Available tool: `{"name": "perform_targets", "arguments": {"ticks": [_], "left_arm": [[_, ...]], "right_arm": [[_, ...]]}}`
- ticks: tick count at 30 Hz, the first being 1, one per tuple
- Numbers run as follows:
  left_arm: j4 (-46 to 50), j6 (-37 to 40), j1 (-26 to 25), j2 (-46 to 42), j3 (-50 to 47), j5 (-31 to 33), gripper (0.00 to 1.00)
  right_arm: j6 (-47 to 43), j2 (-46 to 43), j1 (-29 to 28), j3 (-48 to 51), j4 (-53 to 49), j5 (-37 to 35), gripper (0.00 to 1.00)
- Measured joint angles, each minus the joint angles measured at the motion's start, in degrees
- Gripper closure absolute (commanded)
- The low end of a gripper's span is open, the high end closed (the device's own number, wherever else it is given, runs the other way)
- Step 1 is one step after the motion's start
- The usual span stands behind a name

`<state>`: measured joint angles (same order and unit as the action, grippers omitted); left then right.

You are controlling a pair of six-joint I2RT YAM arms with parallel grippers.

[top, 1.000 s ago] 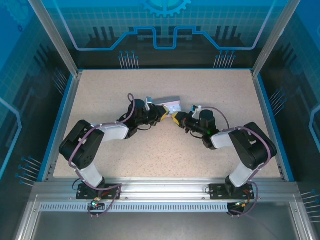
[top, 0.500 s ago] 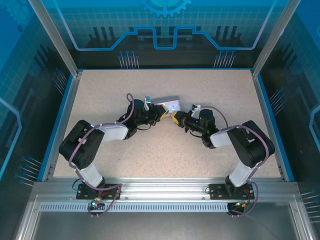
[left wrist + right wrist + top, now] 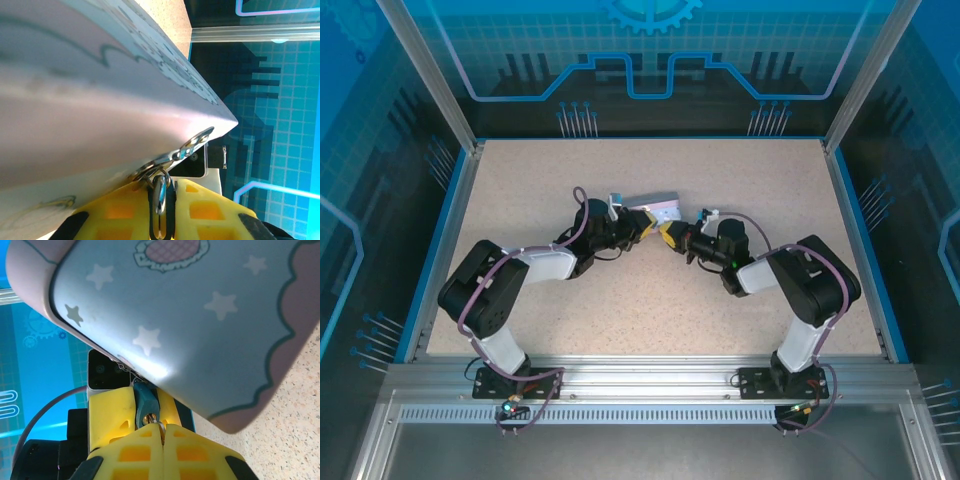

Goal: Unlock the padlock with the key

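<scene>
The padlock (image 3: 145, 403) has a teal body with a brass keyhole facing my right wrist camera. It hangs from the metal hasp (image 3: 194, 144) of the pale blue star-printed tin (image 3: 655, 207). My left gripper (image 3: 162, 189) is shut on the padlock, whose silver shackle (image 3: 160, 195) shows between the yellow fingers (image 3: 111, 410). My right gripper (image 3: 162, 429) is shut on the key (image 3: 158, 424), a thin metal sliver whose tip sits at the brass keyhole. In the top view the left gripper (image 3: 646, 228) and the right gripper (image 3: 669, 235) meet tip to tip just in front of the tin.
The tin (image 3: 200, 305) looms close above both grippers and rests on the speckled table (image 3: 650, 300). Blue-edged walls and metal posts (image 3: 430, 75) ring the table. Both arms' elbows stand near the front half.
The right arm has drawn in a little, its gripper edging left toward the padlock. The left arm and the tin have stayed put.
</scene>
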<state>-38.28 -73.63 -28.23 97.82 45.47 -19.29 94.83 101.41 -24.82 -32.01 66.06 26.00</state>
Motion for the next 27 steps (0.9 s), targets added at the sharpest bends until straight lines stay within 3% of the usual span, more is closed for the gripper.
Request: {"name": "perform_targets", "arguments": {"ticks": [17, 27], "left_arm": [[-1.7, -1.0, 0.0, 0.9, -0.2, 3.5, 1.0], [-3.2, -1.5, 0.0, 1.1, -0.9, 5.6, 1.0]], "right_arm": [[0.3, 3.7, 0.0, -4.5, -0.9, 0.2, 1.0], [-3.5, 3.2, 0.0, -7.8, -8.5, 0.2, 1.0]]}}
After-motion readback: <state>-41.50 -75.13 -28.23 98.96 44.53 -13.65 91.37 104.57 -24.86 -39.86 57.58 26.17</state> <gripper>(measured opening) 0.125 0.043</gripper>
